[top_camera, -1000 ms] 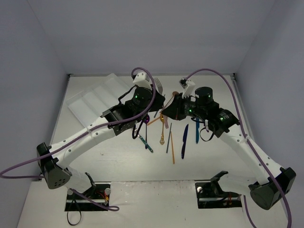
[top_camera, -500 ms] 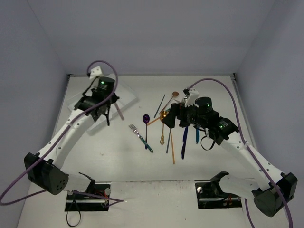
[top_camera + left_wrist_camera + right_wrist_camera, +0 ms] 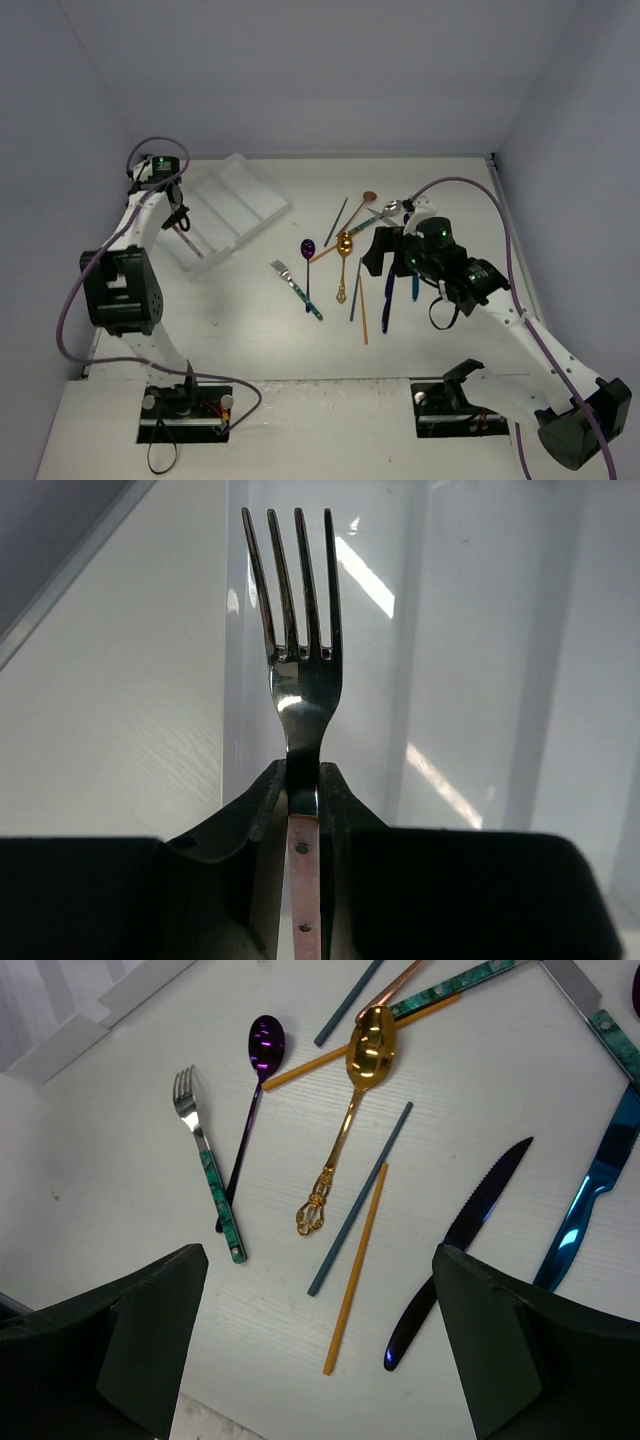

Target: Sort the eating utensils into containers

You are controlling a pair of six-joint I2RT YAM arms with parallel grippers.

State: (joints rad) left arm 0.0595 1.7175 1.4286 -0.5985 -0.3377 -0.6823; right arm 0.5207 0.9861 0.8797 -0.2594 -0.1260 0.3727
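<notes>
Eating utensils [image 3: 343, 243]: loose lot lying flat on the white worktop [image 3: 250, 330], centre-right, well apart from the tray [image 3: 245, 195].

Item, pink-handled fork [image 3: 300, 670]: clamped at the neck by the left pincer [image 3: 302, 780], jaws closed tight on the handle. The tines point straight ahead over a compartment along the tray's edge. Whether the fork touches the tray floor cannot be told.

Item, right pincer [image 3: 318, 1260]: jaws wide apart, holding nothing, poised above the loose lot. Directly between its fingers lie a blue-grey chopstick [image 3: 360, 1200] and an orange chopstick [image 3: 355, 1270], side by side.

Item, gold spoon [image 3: 368, 1040]: just beyond the chopsticks, bowl away from the pincer.

Item, purple spoon [image 3: 262, 1045] and teal-handled fork [image 3: 205, 1175]: toward the pincer's left finger, handles crossing near their ends.

Item, dark blue knife [image 3: 470, 1230]: by the right finger, with a bright blue knife [image 3: 590, 1200] further out.
</notes>
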